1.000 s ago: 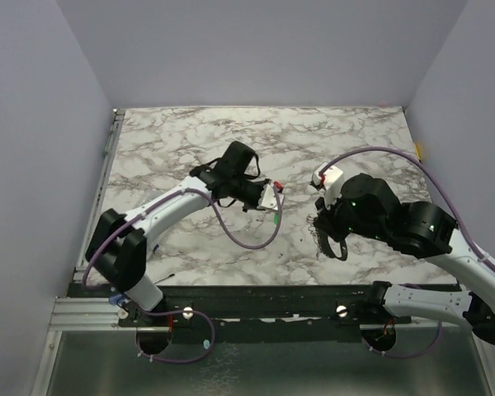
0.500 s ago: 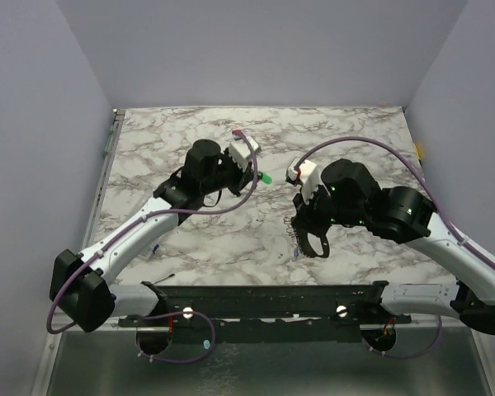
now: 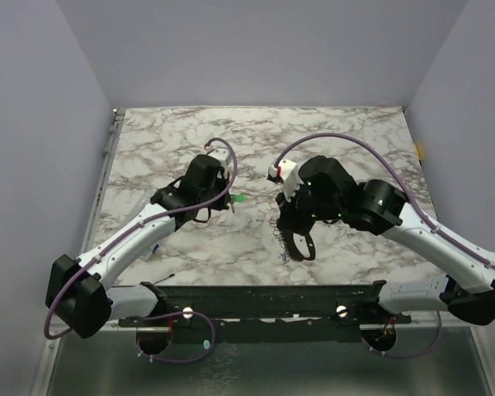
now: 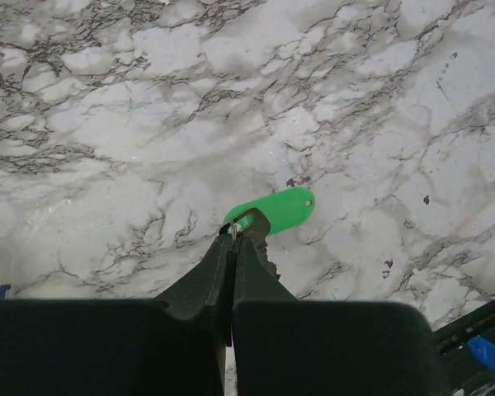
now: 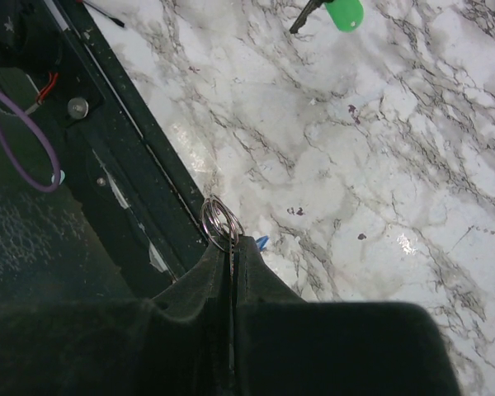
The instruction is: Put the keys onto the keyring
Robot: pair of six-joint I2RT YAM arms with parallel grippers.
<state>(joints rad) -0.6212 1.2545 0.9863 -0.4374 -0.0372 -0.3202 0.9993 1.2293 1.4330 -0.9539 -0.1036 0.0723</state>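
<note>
Left gripper (image 4: pixel 233 246) clamps mint-green plastic-headed key (image 4: pixel 274 211), head pointing away, slanting up-right. Right gripper (image 5: pixel 231 249) pinches silvery metal keyring (image 5: pixel 219 221) near white marble table (image 4: pixel 107 124) edge.

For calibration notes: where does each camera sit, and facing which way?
Top external: above and behind the bases, looking down on the marble table; both arms, left end effector and right end effector show.
Left wrist: on the left arm, looking down past shut tips at the green key they pinch.
Right wrist: on the right arm, looking down past shut tips gripping the keyring, near the table's front edge.
Shared: green key, in all three.
</note>
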